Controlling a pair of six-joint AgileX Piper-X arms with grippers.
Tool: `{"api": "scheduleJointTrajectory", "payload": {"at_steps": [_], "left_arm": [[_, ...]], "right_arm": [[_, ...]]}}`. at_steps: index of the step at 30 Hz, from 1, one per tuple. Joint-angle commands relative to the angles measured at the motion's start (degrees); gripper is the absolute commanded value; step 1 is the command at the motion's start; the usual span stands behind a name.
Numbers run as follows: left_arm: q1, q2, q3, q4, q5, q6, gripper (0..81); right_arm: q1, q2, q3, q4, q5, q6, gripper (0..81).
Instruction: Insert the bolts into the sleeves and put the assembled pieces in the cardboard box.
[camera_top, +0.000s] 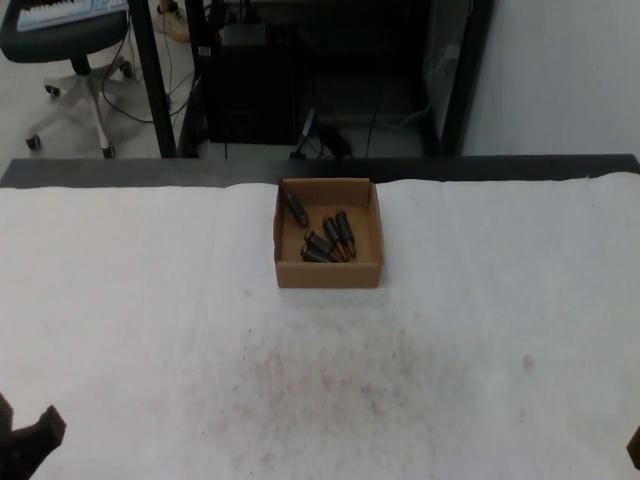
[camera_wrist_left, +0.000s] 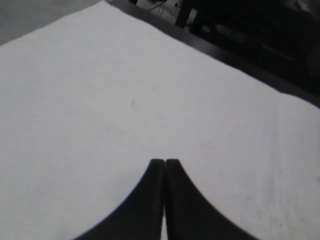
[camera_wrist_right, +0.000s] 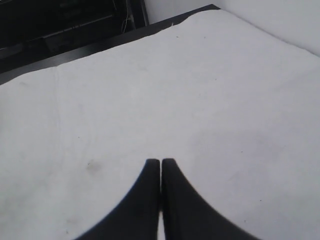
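A small cardboard box (camera_top: 329, 272) stands on the white cloth toward the back middle of the bench. Several dark assembled pieces with orange bands (camera_top: 330, 239) lie inside it, one (camera_top: 294, 205) apart near the back left corner. My left gripper (camera_wrist_left: 164, 162) hovers over bare cloth with its two black fingers pressed together, nothing between them. In the high view a dark part of an arm (camera_top: 28, 437) sits at the near left corner. My right gripper (camera_wrist_right: 160, 162) is likewise shut and empty above plain cloth; a sliver of an arm (camera_top: 634, 447) shows at the near right edge.
The white cloth (camera_top: 450, 330) covers the bench, faintly stained in the near middle. The bench's dark back edge (camera_top: 120, 170) runs behind it. Beyond stand a black rack (camera_top: 330, 70) and an office chair (camera_top: 75, 60) on the floor.
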Motion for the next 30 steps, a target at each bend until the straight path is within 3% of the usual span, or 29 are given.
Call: {"api": "scheduleJointTrajectory", "payload": {"at_steps": [1,5,11,30], "left_arm": [[-0.1,-0.2,-0.5,-1.8,-0.1,-0.1,0.3],[-0.1,-0.2,-0.5,1.0,-0.1,-0.1,0.3],[-0.1,-0.2,-0.5,16.1,-0.1,-0.3,0.3],[-0.1,-0.2,-0.5,15.9,-0.1,-0.5,0.3]], "right_arm": [[0.0,-0.4,-0.4,-1.3,0.2,0.4,0.8],[0.0,-0.4,-0.4,4.7,0.2,0.4,0.8],[0.0,-0.4,-0.4,9.5,0.2,0.4,0.8],[0.0,-0.4,-0.4,9.6,0.2,0.4,0.8]]}}
